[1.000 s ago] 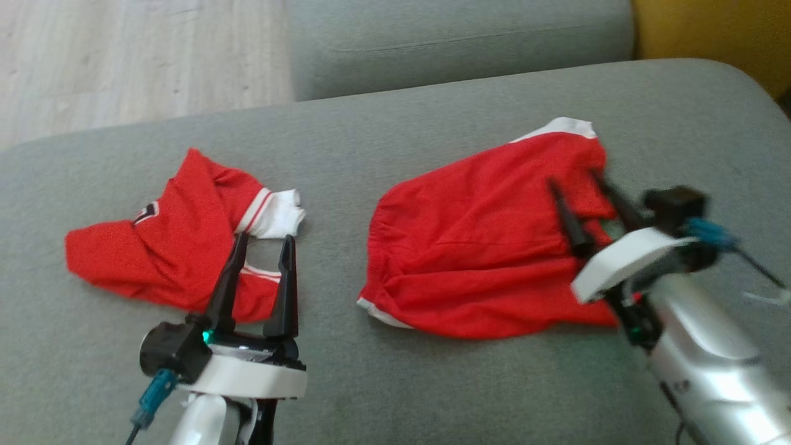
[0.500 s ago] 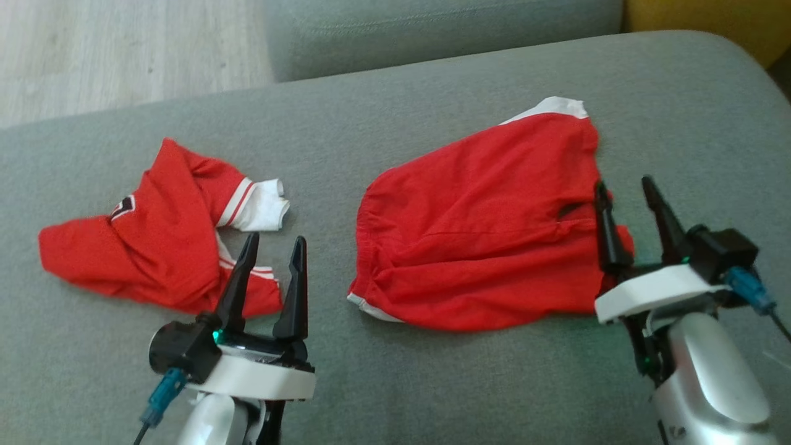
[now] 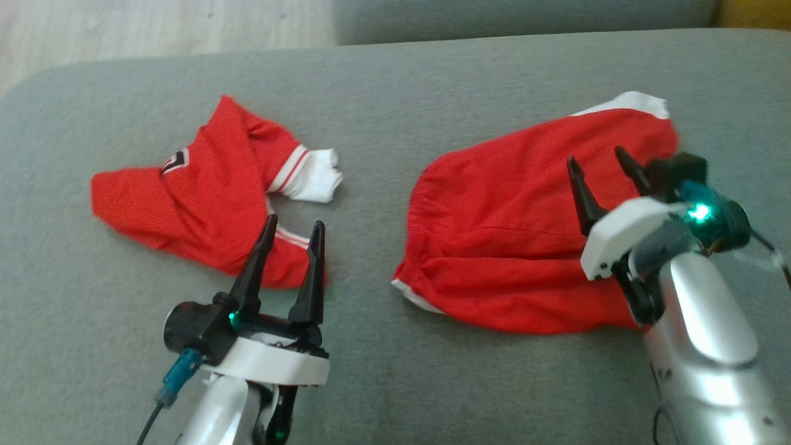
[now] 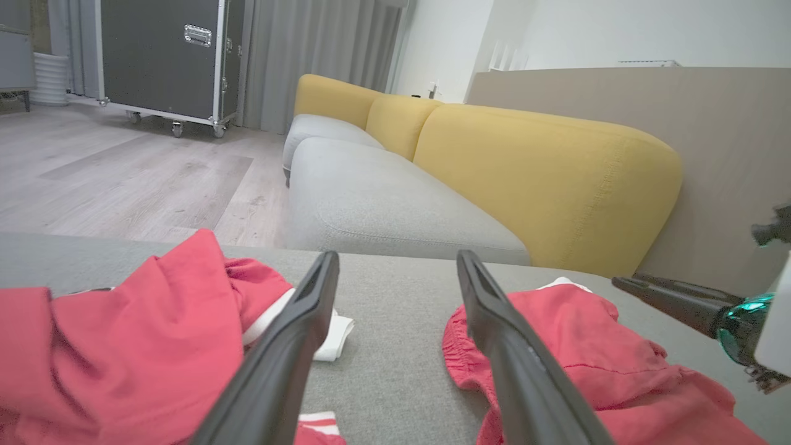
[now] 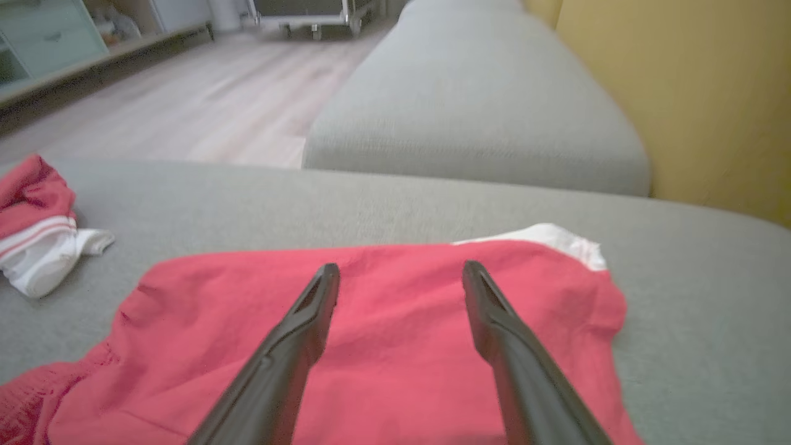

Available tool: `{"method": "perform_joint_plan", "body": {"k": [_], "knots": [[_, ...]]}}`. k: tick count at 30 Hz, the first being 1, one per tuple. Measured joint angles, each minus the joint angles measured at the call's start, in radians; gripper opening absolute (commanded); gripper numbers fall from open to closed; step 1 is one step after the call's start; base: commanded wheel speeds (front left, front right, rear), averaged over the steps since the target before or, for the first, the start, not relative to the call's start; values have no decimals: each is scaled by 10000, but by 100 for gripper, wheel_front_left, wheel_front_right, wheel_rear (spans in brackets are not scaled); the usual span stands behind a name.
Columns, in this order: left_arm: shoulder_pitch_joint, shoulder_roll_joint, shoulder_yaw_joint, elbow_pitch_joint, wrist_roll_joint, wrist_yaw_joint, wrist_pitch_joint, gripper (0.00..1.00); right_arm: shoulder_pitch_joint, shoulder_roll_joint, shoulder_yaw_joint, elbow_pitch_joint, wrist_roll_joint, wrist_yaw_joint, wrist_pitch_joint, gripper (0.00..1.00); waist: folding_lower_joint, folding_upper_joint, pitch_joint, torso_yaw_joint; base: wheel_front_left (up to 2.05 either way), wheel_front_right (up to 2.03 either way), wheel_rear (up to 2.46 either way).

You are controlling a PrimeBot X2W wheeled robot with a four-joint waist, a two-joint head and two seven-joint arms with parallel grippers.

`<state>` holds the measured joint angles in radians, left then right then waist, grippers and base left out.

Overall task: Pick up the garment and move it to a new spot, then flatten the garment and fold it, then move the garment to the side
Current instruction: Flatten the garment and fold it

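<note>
Our left arm rises from the lower left, its left gripper (image 3: 295, 220) pointing straight ahead over the near edge of the shirt (image 3: 204, 198). Its 2 fingers are spread wide and hold nothing.

Our right arm, a silver forearm with a white wrist plate, comes in from the lower right and leans toward the left. The right gripper (image 3: 596, 156) is over the right part of the shorts (image 3: 500, 228), its fingers also wide apart and empty. We cannot tell if the tips touch the cloth.

The shorts lie on the sofa (image 3: 383, 105), a grey, coarse-woven cushion, well apart from the shirt. They are thin red jersey, spread mostly flat with soft wrinkles, with a white band at the far right corner and a white edge at the near left. The gathered waistband is on the left, facing the shirt. Their long axis runs from near left to far right.

The shirt is crumpled red cloth with a white, striped cuff.
</note>
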<state>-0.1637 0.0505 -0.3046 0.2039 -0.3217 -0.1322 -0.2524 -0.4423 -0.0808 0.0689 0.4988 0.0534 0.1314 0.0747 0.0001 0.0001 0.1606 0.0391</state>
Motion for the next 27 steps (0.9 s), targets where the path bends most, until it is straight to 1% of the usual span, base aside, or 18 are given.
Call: {"method": "perform_joint_plan", "body": {"k": [2,5,7,9,15,16,17,18,21,27], "knots": [[-45,0,-82,31,-59,0,0,100,-486,-111,107,729,52,0,761,100,1,0,107,222,0,0,0],[-112,-6,-238,81,-96,0,0,100,-1034,-487,247,1764,117,0,1641,100,1,0,274,549,0,0,0],[-181,-4,-278,86,-132,0,0,100,-1396,-685,316,2449,318,0,2309,100,0,0,393,763,0,0,0],[-230,-4,-359,102,-132,0,0,100,-1748,-882,625,3010,570,0,2851,100,1,0,514,963,0,0,0],[-461,-12,-600,111,-245,0,0,100,-2933,-1680,1705,3756,1394,0,3931,100,0,0,840,1516,0,0,0],[-489,-12,-631,111,-313,0,0,100,-3047,-1833,1965,3800,1486,0,4033,92,-1,0,890,1590,0,0,0],[-516,-12,-675,111,-349,0,0,100,-3132,-1973,2197,3831,1616,0,4086,16,-1,0,938,1660,0,0,0],[-546,-12,-736,109,-407,0,0,100,-3201,-2109,2387,3833,1753,0,4084,0,-1,0,985,1721,0,0,0],[-588,-21,-842,98,-499,0,0,100,-3451,-2366,2738,3854,2127,0,3864,0,0,0,1125,1877,0,0,0],[-797,-23,-915,92,-602,0,0,100,-3983,-2792,3162,4115,2222,0,2660,0,0,0,1356,2127,0,0,0]]}}
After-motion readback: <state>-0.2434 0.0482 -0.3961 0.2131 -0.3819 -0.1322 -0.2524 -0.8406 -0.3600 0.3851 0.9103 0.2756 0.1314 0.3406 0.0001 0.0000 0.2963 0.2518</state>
